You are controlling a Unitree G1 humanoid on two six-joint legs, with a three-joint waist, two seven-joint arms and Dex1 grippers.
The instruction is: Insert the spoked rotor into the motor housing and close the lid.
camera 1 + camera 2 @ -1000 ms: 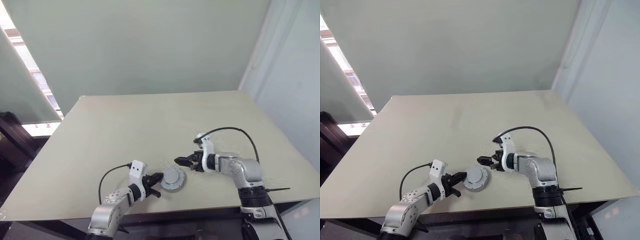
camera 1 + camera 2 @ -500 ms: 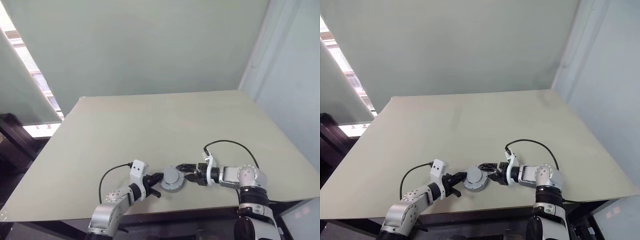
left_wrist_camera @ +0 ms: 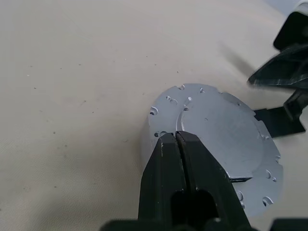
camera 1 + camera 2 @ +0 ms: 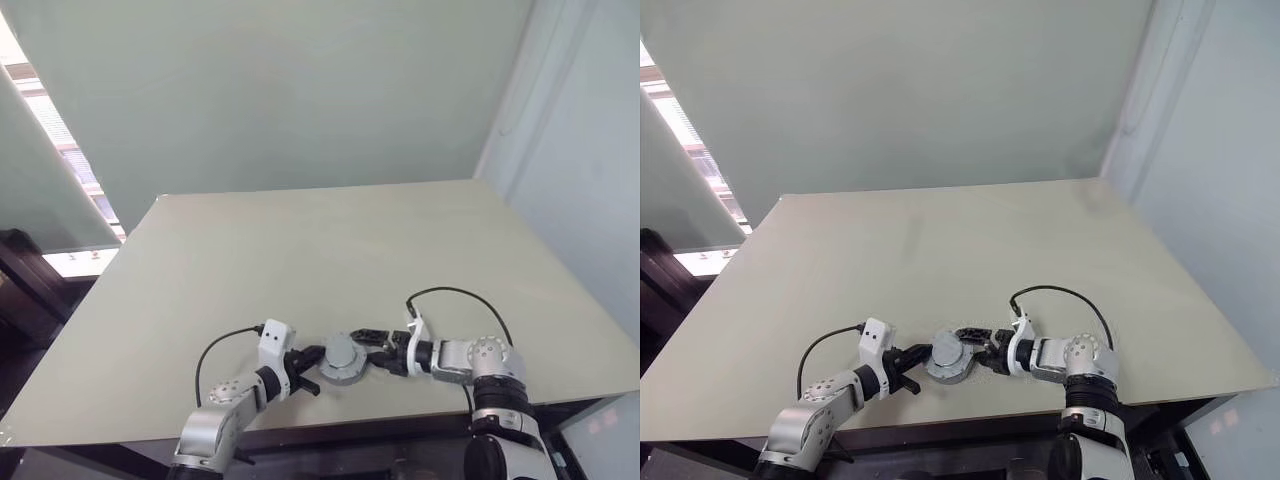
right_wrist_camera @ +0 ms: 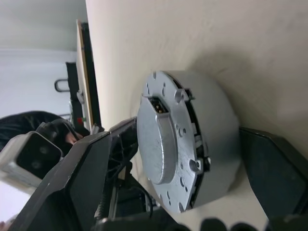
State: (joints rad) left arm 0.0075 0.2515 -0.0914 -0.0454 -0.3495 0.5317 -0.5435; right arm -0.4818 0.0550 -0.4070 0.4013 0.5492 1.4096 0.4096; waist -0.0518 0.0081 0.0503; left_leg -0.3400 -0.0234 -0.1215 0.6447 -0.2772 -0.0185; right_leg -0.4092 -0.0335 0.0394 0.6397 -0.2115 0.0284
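The left gripper [image 3: 177, 136] is seen with its two black fingers pressed together, nothing between them, their tips laid against the rim of the motor housing [image 4: 342, 360]. The right gripper [image 4: 366, 351] is spread wide, one finger [image 5: 82, 178] on either side of the housing; whether the pads actually press the grey wall cannot be told. The housing stands on the table [image 4: 300, 260] close to the near edge, between the two grippers, and the lid [image 5: 163, 144] is seated flat on top of it, a narrow seam being visible between lid and body in the right wrist view. The spoked rotor cannot be made out; the inside of the housing is covered.

The tabletop is a plain pale beige board, matt, marked only by fine specks in the left wrist view. Apart from the housing and the two forearms with their looping black cables, it carries nothing. A flat pale green wall [image 4: 270, 90] is met at its far edge, and a lighter wall or column [image 4: 580, 130] is found along the right side. At the left, a bright window band [image 4: 60, 150] and dark furniture [image 4: 25, 290] below it are seen beyond the table's left edge.

A wide stretch of bare board is left behind the housing and to both sides. Toward the near edge only a thin strip of table is left beside the housing.
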